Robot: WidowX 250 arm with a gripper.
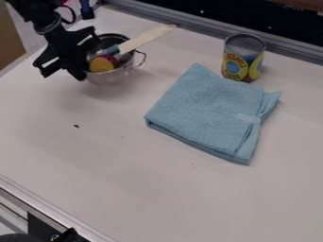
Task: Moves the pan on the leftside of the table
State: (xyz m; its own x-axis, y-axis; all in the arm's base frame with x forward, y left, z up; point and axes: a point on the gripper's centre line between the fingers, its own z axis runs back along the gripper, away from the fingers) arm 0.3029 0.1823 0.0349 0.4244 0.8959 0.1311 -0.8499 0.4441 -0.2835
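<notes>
By the pan (110,78) with the gripper (80,71), upper left.
Can't tell how far open or whether gripping anything; apart from towel (202,108).

Slanted overhead view from the fixed camera, across the tabletop (142,189) toward the gripper (65,68).
The lens looks down steeply from high above, at fairly close range, with the gripper toward the upper left and the folded light-blue cloth towel (205,111) between it and the lower right of the view; the tabletop's edges run diagonally, a silvery metal edge strip (47,208) below the gripper and a grey metal rail (202,29) beyond it, toward the upper right.
</notes>
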